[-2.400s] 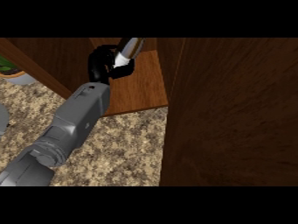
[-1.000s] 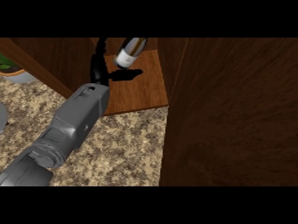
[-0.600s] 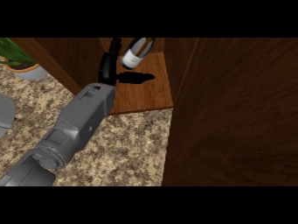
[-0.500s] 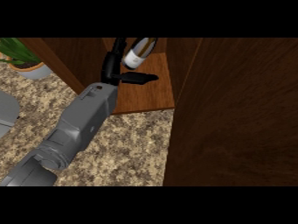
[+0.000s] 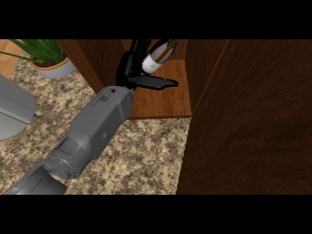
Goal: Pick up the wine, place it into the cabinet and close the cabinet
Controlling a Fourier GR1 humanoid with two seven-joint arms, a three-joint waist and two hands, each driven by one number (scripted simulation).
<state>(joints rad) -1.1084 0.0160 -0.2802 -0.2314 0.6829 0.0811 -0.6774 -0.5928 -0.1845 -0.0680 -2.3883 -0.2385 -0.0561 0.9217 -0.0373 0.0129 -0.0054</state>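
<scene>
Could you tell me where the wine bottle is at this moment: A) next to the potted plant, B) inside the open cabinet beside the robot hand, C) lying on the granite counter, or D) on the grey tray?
B: the wine bottle stands over the cabinet shelf, with the robot hand right beside it.

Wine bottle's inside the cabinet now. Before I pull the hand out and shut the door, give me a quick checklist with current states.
1. Wine bottle past the cabinet's front edge, over the shelf: ok.
2. Bottle standing on the shelf: cannot tell from this view.
3. Left hand released: looks ok, thumb out to the side, fingers straight beside the bottle.
4. Forearm out of the cabinet opening: not ok, it reaches in.
5. Cabinet door open, swing path free: not ok until the arm withdraws.
6. Right hand: not in view.
</scene>
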